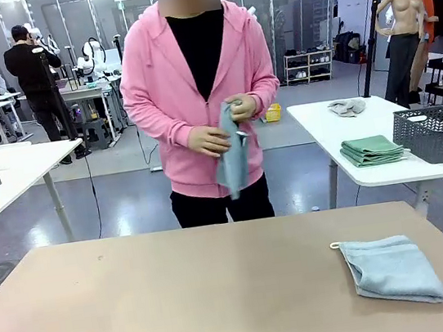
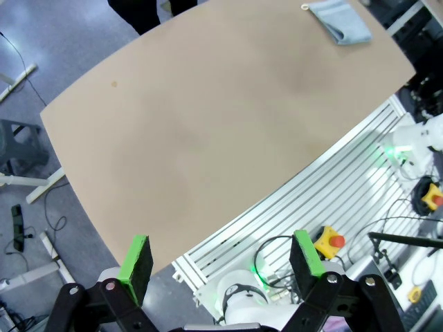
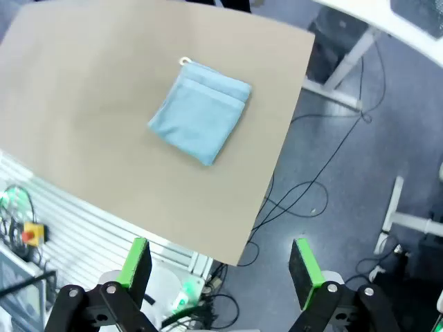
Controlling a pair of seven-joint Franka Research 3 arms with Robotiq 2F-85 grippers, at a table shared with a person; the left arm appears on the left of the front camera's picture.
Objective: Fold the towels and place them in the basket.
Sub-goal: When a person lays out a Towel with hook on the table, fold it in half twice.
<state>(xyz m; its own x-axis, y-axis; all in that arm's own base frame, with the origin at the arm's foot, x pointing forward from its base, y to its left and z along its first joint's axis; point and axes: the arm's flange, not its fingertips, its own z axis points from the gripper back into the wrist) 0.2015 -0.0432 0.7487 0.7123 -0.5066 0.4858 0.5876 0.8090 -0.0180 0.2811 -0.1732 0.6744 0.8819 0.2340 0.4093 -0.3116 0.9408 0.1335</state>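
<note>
**One towel folded on the table, one in the person's hands, both grippers empty**

The folded towel [image 3: 201, 119] lies flat on the table [image 1: 183, 303], well ahead of the right gripper [image 3: 220, 257] and slightly toward its left finger, with the small loop [image 3: 184, 61] at the corner farthest from that gripper. From the left gripper [image 2: 220, 254] the same towel is seen far ahead, beyond its right finger. The second towel [image 1: 232, 152] hangs bunched between the person's hands [image 1: 210, 140], apart from both grippers and above the far edge of the table. Both grippers are spread wide and nothing is held in either. They hang above the near edge of the table.

The step in hand is judged to be a wait while the second towel is handled. For the pick that is likely to follow, the folded towel is best taken by the right gripper. All layers should be pinched together at a folded edge, so that the fold is not shaken open. A grey basket [image 1: 440, 134] stands on a farther table beside green towels [image 1: 372, 149]. Whether it is the one meant cannot be told.
</note>
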